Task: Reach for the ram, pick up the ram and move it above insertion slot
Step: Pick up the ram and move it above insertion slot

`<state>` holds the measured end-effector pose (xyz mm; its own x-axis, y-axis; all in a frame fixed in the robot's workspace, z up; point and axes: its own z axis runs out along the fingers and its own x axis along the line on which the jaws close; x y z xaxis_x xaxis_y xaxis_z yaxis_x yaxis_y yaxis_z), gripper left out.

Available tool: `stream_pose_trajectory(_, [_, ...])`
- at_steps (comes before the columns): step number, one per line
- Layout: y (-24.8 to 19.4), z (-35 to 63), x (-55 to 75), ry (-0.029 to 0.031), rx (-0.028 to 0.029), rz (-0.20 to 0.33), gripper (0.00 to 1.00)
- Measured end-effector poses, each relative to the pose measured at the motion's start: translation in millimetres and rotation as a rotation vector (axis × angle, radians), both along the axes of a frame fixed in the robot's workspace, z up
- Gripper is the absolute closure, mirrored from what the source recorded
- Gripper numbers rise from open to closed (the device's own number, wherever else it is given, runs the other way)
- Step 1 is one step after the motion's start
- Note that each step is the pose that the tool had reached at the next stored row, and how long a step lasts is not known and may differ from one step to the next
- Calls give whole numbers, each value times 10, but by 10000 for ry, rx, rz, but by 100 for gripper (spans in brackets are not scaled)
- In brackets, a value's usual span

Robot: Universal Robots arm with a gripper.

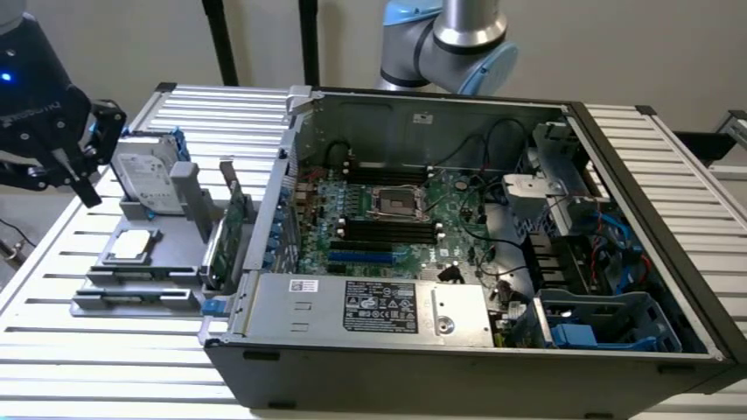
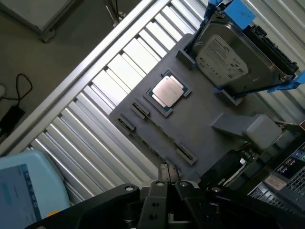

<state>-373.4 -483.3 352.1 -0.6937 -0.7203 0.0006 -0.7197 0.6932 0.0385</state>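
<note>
Ram: it sits on the tray, upright in a slotted holder. Gripper hangs above the tray, near the hard drive, fingers pressed together. The open case stands just beside the tray.

The claw hangs at the far left of the exterior view, in the upper half of the frame. It has a black body with a small blue light glowing on its housing. Its fingers point down and slightly toward the exterior view's right, drawn close together. In the wrist view the claw shows black linkage bars spreading to both sides, and the two grey fingertips are pressed against each other, jaws closed. At the top centre of the exterior view stands a silver arm joint with light-blue caps, well apart from the claw.
</note>
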Motion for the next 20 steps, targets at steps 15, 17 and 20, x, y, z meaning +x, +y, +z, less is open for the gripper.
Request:
stream_pose_trajectory(15, [0,-28,0,-1,1,2736,89])
stream_pose_trajectory(17, [0,-31,0,0,0,3101,89])
stream_pose_trajectory(20, [0,-37,0,0,1,3641,89])
